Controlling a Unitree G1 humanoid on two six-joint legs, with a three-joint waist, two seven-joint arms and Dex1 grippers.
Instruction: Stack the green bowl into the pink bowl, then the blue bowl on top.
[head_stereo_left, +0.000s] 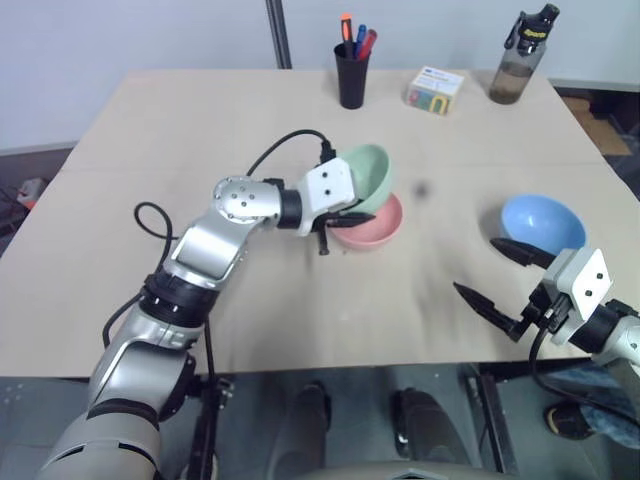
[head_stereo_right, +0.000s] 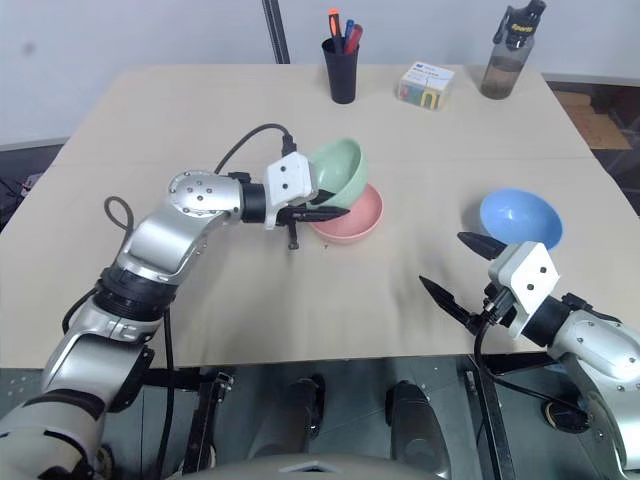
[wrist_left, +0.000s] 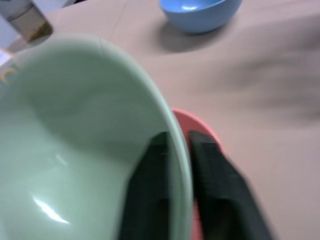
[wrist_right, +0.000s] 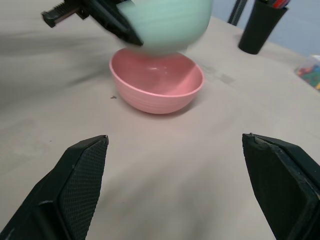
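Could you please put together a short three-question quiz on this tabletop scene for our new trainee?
1. True or false: the green bowl already sits level inside the pink bowl.
2. What grips the green bowl's rim? A) the left gripper B) the right gripper C) nothing
3. Fill in: the blue bowl rests on the table just beyond the ____ gripper.

Key
1. False: it is tilted, held above the pink bowl.
2. A: one finger inside the rim, one outside.
3. Right, whose jaws stand wide open and empty.
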